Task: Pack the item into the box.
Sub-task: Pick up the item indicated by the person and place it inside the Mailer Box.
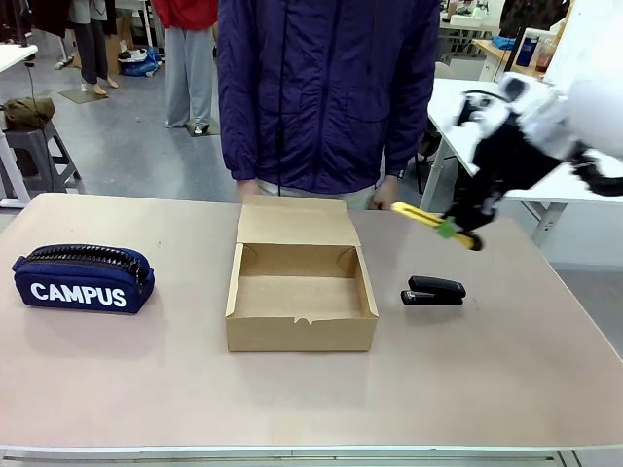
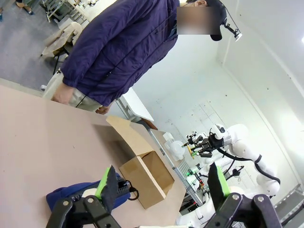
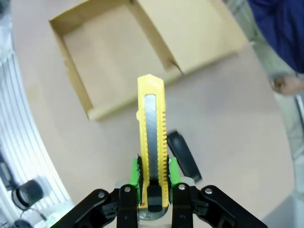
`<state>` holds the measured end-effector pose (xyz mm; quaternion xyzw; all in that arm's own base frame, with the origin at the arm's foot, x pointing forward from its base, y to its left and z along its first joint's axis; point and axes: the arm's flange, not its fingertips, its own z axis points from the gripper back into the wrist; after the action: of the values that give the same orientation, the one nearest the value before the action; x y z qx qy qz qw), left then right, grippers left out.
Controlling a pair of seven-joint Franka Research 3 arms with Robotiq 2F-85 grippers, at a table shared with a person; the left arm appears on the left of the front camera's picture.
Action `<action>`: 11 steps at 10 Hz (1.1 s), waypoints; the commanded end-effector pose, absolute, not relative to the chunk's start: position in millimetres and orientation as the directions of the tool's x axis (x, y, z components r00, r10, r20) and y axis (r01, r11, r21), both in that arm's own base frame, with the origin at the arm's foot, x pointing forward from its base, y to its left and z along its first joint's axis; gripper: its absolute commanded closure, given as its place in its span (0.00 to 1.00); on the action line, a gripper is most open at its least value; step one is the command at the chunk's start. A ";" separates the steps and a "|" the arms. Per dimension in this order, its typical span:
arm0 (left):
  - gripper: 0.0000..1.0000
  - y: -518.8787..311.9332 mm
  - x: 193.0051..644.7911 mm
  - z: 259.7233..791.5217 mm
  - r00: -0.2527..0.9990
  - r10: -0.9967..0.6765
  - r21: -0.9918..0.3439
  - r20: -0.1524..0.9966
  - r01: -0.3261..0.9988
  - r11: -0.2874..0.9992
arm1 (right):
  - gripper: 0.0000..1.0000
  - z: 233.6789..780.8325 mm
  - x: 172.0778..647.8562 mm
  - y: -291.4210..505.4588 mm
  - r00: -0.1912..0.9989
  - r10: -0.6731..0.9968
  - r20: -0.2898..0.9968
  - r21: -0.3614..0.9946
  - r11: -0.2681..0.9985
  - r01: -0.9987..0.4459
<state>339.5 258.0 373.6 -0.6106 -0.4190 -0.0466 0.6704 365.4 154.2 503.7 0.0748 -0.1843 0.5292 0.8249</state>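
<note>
The item, a slim yellow utility knife [image 1: 425, 219] [image 3: 152, 137], hangs in the air to the right of the box, above the black stapler. My right gripper [image 1: 450, 230] [image 3: 153, 187] is shut on its black end, the yellow tip pointing toward the box. The brown cardboard box [image 1: 300, 295] [image 3: 111, 52] [image 2: 147, 176] stands open at mid-table, its flap lid laid back toward the person. My left gripper [image 2: 159, 183] is open with nothing between its fingers, raised above the table's left side.
A black stapler [image 1: 434, 291] [image 3: 183, 154] lies right of the box. A navy CAMPUS pouch [image 1: 83, 278] [image 2: 85, 192] rests at the table's left. A person in a purple jacket [image 1: 326, 88] stands at the far edge, hands [image 1: 386, 195] near the lid.
</note>
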 end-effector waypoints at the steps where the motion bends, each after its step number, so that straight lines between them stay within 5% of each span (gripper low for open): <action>1: 0.00 259.2 339.3 373.1 0.641 0.438 -0.771 0.631 0.582 0.258 | 0.85 488.9 383.8 210.9 0.314 0.866 0.389 -0.071 0.368 -0.927; 7: 0.00 259.2 339.3 373.1 0.641 0.438 -0.771 0.631 0.582 0.258 | 0.85 400.8 374.8 332.5 0.096 0.874 0.477 -0.125 0.175 -0.977; 11: 0.00 259.2 339.3 373.1 0.641 0.438 -0.771 0.631 0.582 0.258 | 0.85 357.7 381.3 331.4 0.016 0.920 0.392 -0.092 0.057 -0.994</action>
<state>339.4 258.1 373.6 -0.6105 -0.4191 -0.0465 0.6704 370.4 339.3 356.9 0.0999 -0.1797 0.6650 0.7179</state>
